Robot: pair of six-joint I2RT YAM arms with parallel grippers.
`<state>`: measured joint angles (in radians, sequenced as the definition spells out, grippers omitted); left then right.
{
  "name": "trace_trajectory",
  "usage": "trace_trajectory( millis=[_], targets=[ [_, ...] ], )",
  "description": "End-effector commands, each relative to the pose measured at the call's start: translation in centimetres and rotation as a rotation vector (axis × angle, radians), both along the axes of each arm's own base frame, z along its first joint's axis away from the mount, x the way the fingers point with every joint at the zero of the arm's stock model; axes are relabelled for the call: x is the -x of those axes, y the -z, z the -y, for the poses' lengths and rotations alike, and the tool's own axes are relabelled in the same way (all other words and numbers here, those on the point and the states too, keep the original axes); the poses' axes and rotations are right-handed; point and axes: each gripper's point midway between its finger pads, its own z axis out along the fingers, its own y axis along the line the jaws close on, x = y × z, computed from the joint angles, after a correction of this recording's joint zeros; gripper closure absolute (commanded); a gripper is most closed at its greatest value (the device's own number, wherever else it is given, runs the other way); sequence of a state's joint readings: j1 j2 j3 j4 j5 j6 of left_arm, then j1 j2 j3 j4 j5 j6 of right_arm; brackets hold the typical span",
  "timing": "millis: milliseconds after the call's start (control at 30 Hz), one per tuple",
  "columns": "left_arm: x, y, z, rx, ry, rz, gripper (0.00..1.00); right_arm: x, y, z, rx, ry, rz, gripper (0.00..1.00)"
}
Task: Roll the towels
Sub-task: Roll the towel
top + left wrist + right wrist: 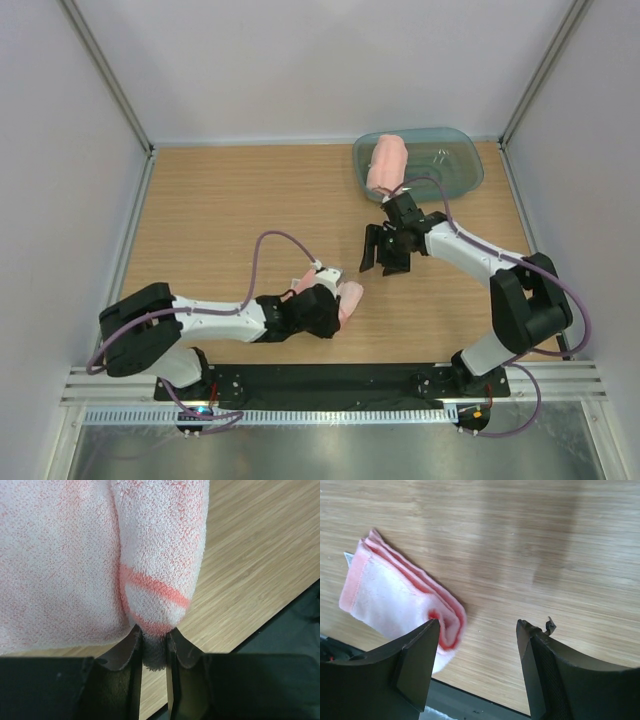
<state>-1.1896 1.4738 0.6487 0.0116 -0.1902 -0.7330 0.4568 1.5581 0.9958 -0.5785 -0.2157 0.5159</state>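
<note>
Where the left end effector (pixel 152 649) meets the near towel (pixel 75 565), its jaws stand narrow, pinched on a fold at the cloth's edge, with a dark tuft of terry squeezed between the two fingers (pixel 122 655). The pale pink bundle bulges out beyond the tips, thick and doubled over on itself, and a darker salmon stripe crosses the fold nearest the grip. Seen from above, this towel sits at the near middle of the tabletop (pixel 220 210), just short of the black base plate (pixel 330 380). The left arm reaches across to it from the near left.

The right end effector (pixel 477 630) stands wide, its jaws spread over bare wood and closed on no cloth. It hangs right of centre, apart from the left one, between the near towel and the tub (pixel 455 160). In its own wrist view the near towel lies on the wood beyond and partly behind the left-hand finger, its layered edges showing, untouched by that finger.

The far towel (pixel 387 165) — rolled into a short, thick cylinder — lies inside the translucent blue-green tub at the far right corner of the tabletop, against the tub's left side. In the top view the right arm's purple cable (pixel 440 195) crosses the tub's near rim, just beyond the wrist.
</note>
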Motion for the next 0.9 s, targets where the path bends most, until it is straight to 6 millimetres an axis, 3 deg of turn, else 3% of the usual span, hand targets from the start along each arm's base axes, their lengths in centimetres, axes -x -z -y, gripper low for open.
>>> trace_trajectory(
  millis=[0, 300, 367, 567, 867],
  targets=[
    [0.6, -1.6, 1.1, 0.149, 0.017, -0.111, 0.92, -1.8, -3.8, 1.7, 0.071, 0.03, 0.147, 0.3],
    [-0.6, -3.9, 0.1, 0.373, -0.067, -0.312, 0.93, -1.3, -5.5, 1.2, 0.006, 0.017, 0.189, 0.3],
    [-1.5, -4.4, -0.3, 0.429, -0.104, -0.331, 0.93, -0.9, -6.4, -0.1, -0.081, -0.02, 0.207, 0.31],
    [-1.7, -3.2, -0.9, 0.514, -0.137, -0.456, 0.94, 1.4, -7.8, -4.4, -0.379, -0.142, 0.193, 0.31],
    [-2.4, 1.1, -3.2, 0.523, -0.343, -0.632, 0.95, 3.1, -3.9, -5.7, -0.507, -0.128, 0.118, 0.25]
  ],
)
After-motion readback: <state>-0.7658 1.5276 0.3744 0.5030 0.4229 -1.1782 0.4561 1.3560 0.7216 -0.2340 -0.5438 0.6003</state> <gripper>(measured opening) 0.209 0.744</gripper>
